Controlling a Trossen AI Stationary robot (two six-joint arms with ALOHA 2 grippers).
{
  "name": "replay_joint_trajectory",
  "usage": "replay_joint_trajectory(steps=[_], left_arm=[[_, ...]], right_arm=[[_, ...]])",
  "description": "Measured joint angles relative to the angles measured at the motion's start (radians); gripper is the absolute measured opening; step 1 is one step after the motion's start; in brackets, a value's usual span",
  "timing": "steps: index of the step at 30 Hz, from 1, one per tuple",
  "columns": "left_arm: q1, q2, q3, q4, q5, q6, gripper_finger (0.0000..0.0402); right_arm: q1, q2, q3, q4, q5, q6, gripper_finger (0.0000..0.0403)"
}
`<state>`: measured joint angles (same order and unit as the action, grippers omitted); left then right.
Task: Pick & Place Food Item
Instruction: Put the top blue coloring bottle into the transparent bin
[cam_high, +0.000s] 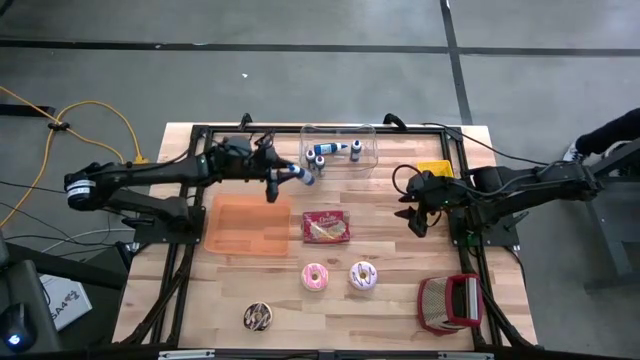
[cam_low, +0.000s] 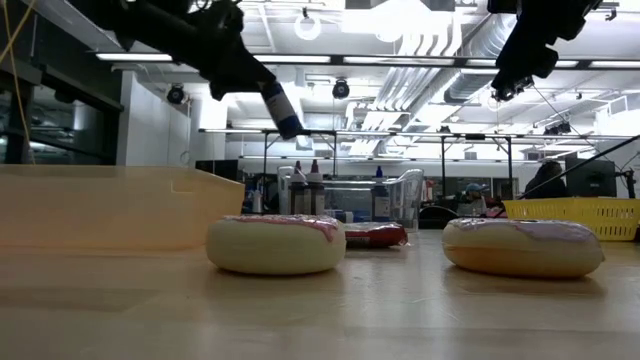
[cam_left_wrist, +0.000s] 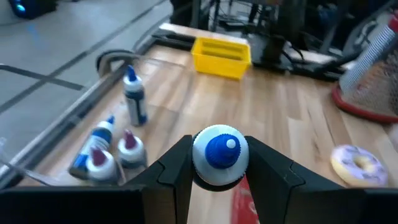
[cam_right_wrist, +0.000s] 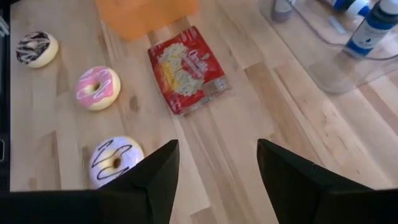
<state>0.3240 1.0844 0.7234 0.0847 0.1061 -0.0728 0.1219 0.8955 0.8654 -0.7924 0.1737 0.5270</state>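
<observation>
- Small white bottle with a blue cap (cam_left_wrist: 217, 154): clamped in the left gripper (cam_high: 285, 178), lifted over the table beside the clear bin.
- Right gripper (cam_right_wrist: 214, 165): jaws apart, empty, waiting over bare table (cam_high: 390, 225).

Industrial lab or workshop hall. Evidence: bare concrete floor (cam_high: 300, 90) across the top of the high view; exposed ceiling ducts (cam_low: 440, 40) and strip lights (cam_low: 150, 57) above, metal racking (cam_low: 400, 150) centre in the low view.
</observation>
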Motion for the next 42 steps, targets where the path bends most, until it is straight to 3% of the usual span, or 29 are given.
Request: replay_joint_trajectory(steps=[15, 31, 42], left_arm=[[0.193, 0.303, 0.387, -0.243, 0.079, 0.187, 0.0117], [0.302, 0.525, 0.572, -0.251, 0.044, 0.295, 0.0117], [0.314, 0.681, 0.755, -0.465, 0.032, 0.338, 0.0117]], right_arm=[[0.000, 0.000, 0.000, 0.019, 0.002, 0.000, 0.0204], [0.000, 0.000, 0.000, 0.020, 0.002, 0.000, 0.0204], [0.000, 0.000, 0.000, 0.021, 0.002, 0.000, 0.0204]])
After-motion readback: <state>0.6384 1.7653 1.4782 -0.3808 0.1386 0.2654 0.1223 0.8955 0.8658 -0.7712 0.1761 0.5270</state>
